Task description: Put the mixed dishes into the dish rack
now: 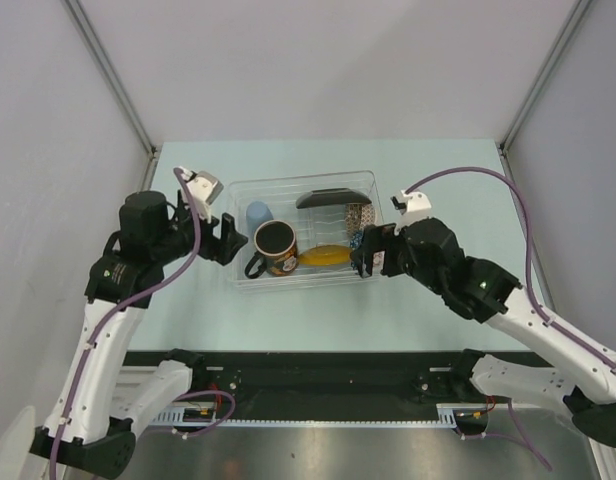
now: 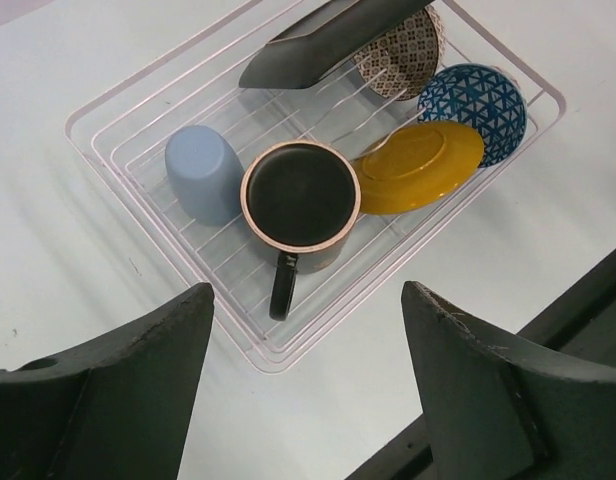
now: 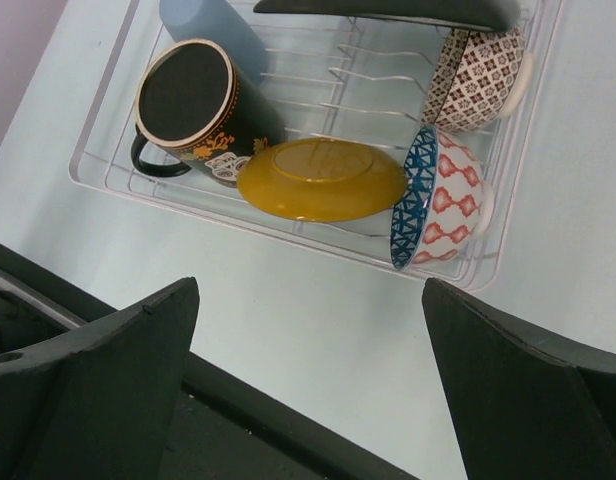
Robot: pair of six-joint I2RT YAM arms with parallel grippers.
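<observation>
The clear dish rack (image 1: pixel 288 283) sits mid-table and holds all the dishes. The dark mug (image 1: pixel 276 246) lies at its front left, the light-blue cup (image 1: pixel 258 215) behind it. The yellow saucer (image 1: pixel 324 256) leans at the front, the black plate (image 1: pixel 326 198) stands at the back, the beige bowl (image 1: pixel 360 215) is at the right, and the blue bowl (image 3: pixel 438 200) stands on edge at the front right. My left gripper (image 1: pixel 228 238) is open and empty beside the rack's left wall. My right gripper (image 1: pixel 366 255) is open and empty at the rack's right front corner.
The pale blue table (image 1: pixel 318 310) ends at a black strip (image 1: pixel 318 365) by the arm bases. Grey walls close in the left, right and back. The left wrist view shows the rack's near corner (image 2: pixel 248 350) above bare table.
</observation>
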